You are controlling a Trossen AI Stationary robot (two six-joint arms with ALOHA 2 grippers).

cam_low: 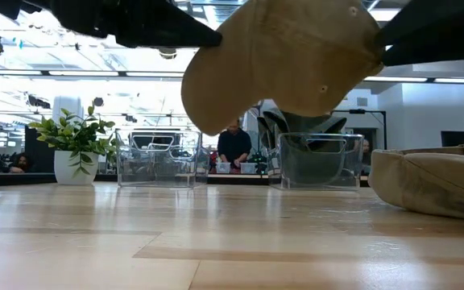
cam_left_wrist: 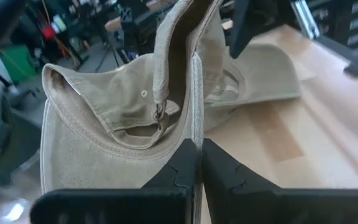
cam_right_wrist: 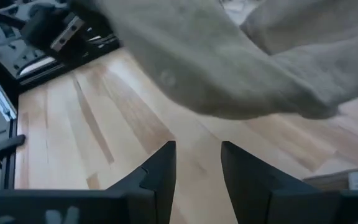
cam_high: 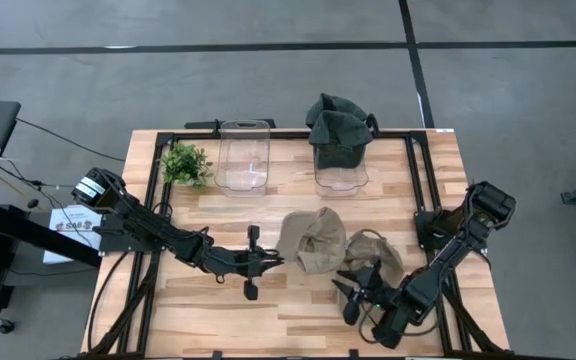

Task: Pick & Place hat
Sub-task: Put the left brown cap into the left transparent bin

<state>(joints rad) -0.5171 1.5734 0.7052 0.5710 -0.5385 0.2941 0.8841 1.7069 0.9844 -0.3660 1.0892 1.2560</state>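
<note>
A tan cap (cam_high: 313, 240) hangs in the air at my left gripper (cam_high: 276, 262), which is shut on it; in the low view the cap (cam_low: 288, 56) is clear of the table. A second tan cap (cam_high: 376, 255) lies on the table to its right, resting on its crown (cam_low: 433, 181). My right gripper (cam_high: 350, 292) is open in the air just to the right of the held cap and touching nothing (cam_right_wrist: 197, 165). Dark green hats (cam_high: 338, 125) are piled in the right clear bin (cam_high: 341, 178). My left gripper pinches the cap's stitched brim edge (cam_left_wrist: 196, 124) between its two fingers. The fingers come level from the table's left. The cap is lifted clear, with its hollow inside turned toward the wrist camera.
An empty clear bin (cam_high: 244, 155) stands at the far edge, left of the filled one, and a small potted plant (cam_high: 185, 163) stands left of that. Black frame rails (cam_high: 415, 190) run along the table's sides. A person (cam_low: 234, 149) stands in the room beyond the table.
</note>
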